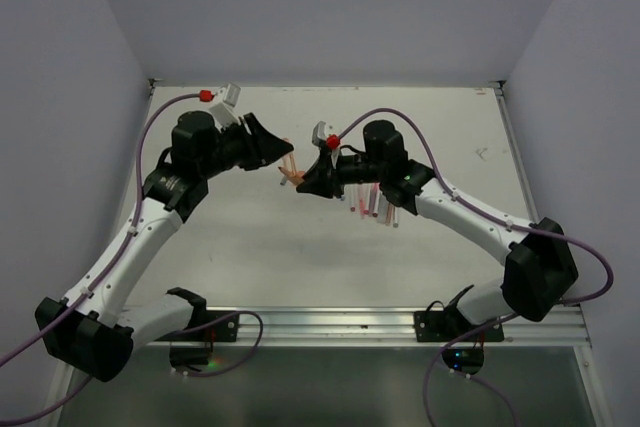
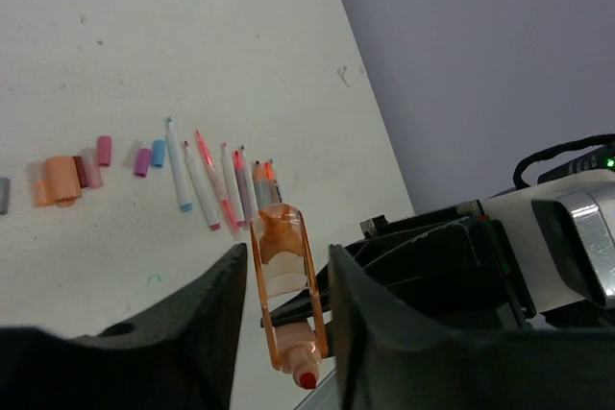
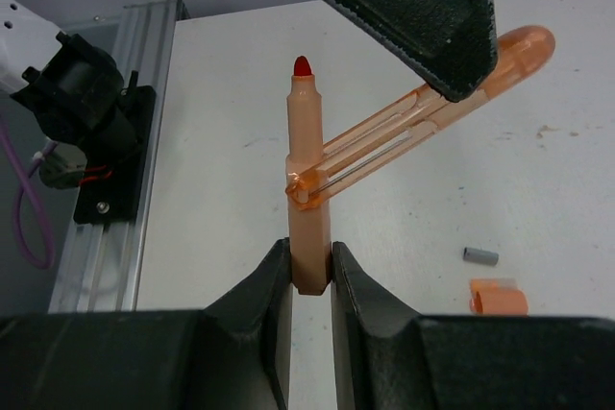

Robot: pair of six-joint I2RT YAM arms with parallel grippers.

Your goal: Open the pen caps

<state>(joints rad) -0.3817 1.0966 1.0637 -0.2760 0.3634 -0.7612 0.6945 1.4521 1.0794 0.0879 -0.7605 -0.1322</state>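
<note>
My right gripper [image 3: 310, 266] is shut on the base of a thick orange marker [image 3: 309, 189], which points out nearly level with its red tip bare. My left gripper [image 2: 288, 285] is open around the marker's clear orange cap [image 2: 282, 266]; the cap is off the tip and its open end leans against the barrel [image 3: 317, 184]. The two grippers meet above the table's middle, left gripper [image 1: 283, 159] and right gripper [image 1: 302, 179]. Several thin uncapped pens [image 2: 216, 184] lie in a row on the table, with loose pink [image 2: 103, 150], purple [image 2: 142, 161] and blue [image 2: 158, 153] caps beside them.
Another orange cap [image 2: 61, 180] lies left of the loose caps; it also shows in the right wrist view [image 3: 498, 297] next to a small grey cap [image 3: 479, 255]. The pens [image 1: 375, 205] lie under the right arm. A metal rail [image 1: 330, 322] runs along the near edge.
</note>
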